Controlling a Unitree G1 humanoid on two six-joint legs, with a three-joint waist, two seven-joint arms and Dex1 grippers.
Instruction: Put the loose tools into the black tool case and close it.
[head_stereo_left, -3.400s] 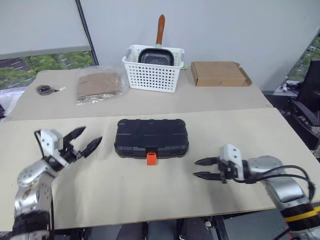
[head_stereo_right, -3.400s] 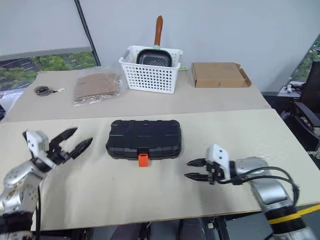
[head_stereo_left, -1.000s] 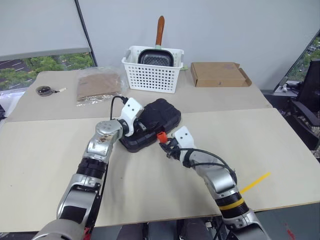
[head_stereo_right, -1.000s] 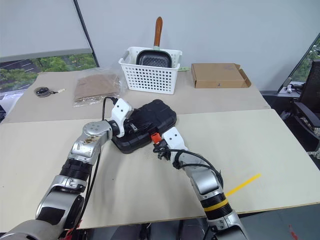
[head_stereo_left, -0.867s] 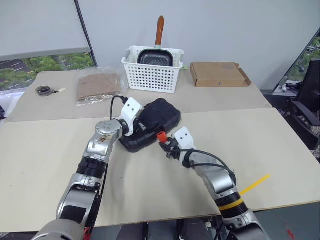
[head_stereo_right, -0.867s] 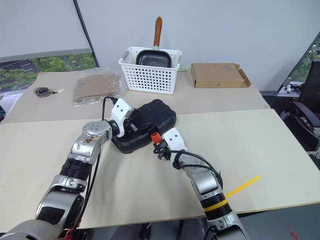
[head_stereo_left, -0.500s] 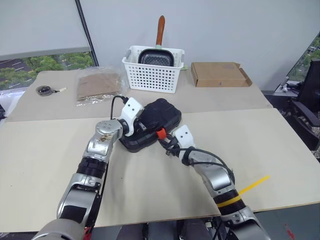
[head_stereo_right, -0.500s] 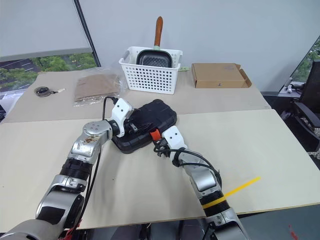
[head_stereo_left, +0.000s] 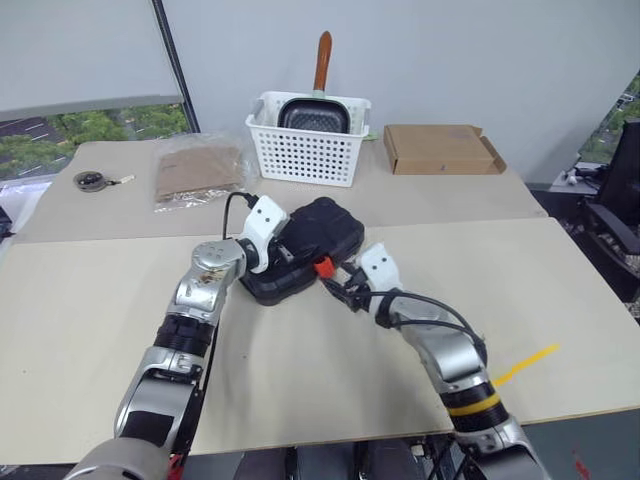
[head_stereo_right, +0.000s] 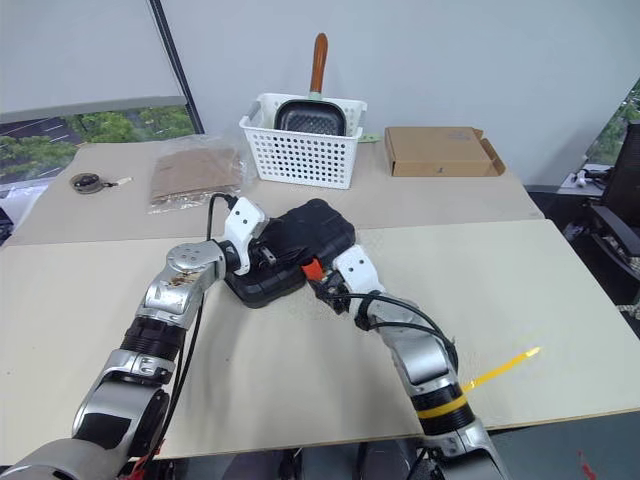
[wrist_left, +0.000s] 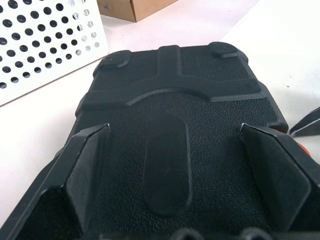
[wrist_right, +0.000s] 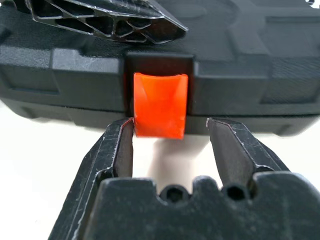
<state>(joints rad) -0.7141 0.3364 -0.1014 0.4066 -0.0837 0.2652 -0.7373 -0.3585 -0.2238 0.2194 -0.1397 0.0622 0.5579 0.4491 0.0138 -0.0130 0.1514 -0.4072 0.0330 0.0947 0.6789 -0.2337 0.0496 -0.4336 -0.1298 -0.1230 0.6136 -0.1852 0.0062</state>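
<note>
A: Surroundings first. Beige table (head_stereo_left: 560, 270), two boards butted together. At the far edge, middle: white perforated plastic basket (head_stereo_left: 306, 140) holding a dark square pan with a brown wooden handle (head_stereo_left: 321, 58) sticking up. Just right of it along the far edge, a flat brown cardboard box (head_stereo_left: 440, 148).

B: Left side?

A: Clear plastic bag with brown paper inside (head_stereo_left: 198, 170), left of the basket. Small dark round item with a white tag (head_stereo_left: 92, 180) near the far-left corner. A thin yellow strip (head_stereo_left: 524, 364) sticks out from the yellow band on the right arm.

B: Task item?

A: Black textured moulded-plastic tool case (head_stereo_left: 318, 243), lid down, mid-table, turned at an angle to the table edges. Its small orange latch (wrist_right: 160, 105) faces the right arm.

B: Anything blocking?

A: Both arms crowd the case; the left forearm hides its left end in the head views. No loose tools visible on the table.

B: Left gripper?

A: Left gripper (wrist_left: 175, 150) is spread wide, fingers over the top of the case lid; whether the pads touch, can't tell. The arm reaches in from the front-left edge, elbow bent.

B: Right?

A: Right gripper (wrist_right: 172, 137) is parted, nothing held. One finger (wrist_right: 117, 150) touches the latch's side, the other stands apart from it. The arm comes from the front edge, pointing at the case.
</note>
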